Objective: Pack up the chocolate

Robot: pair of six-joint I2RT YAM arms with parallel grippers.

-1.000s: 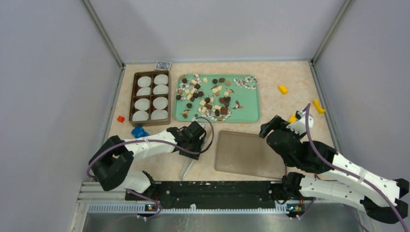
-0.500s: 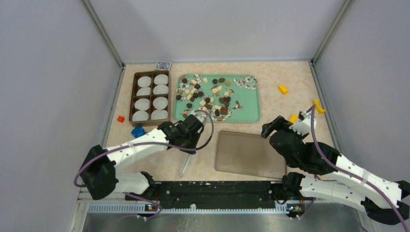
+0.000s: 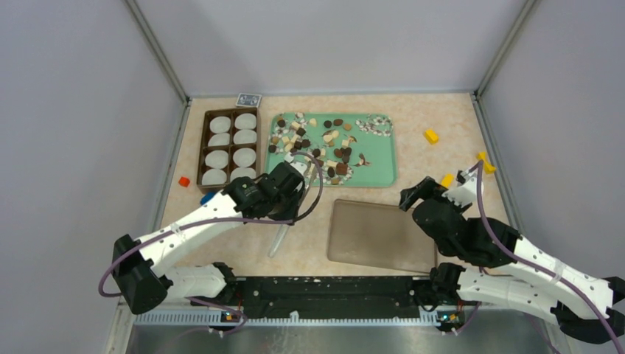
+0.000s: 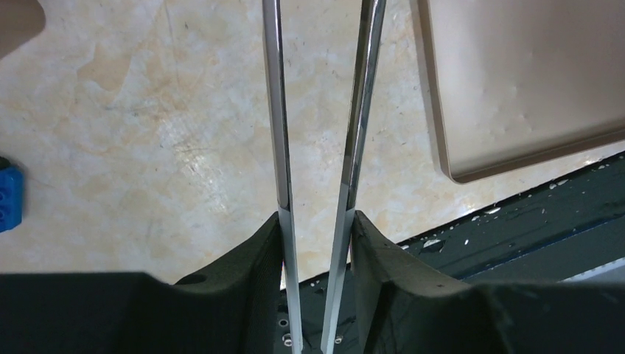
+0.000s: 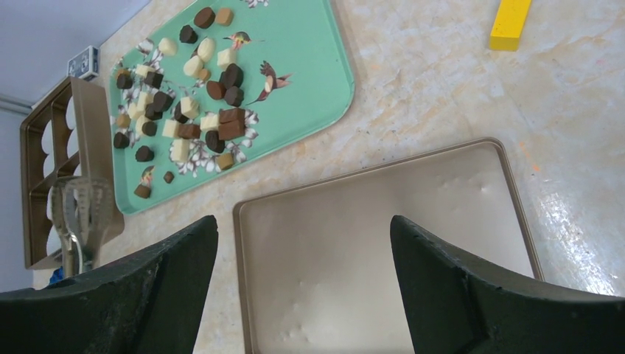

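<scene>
Pinching tongs (image 4: 274, 110) in left pincer (image 4: 317, 228) (right pincer (image 5: 304, 228) spread wide); might lose tiny chocolate (image 5: 216, 90) if squeezed too weakly.

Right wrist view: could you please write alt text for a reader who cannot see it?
The right gripper, open, frames a bare tan tray. Beyond it, a green tray holds scattered chocolate; a yellow block lies upper right.
</scene>
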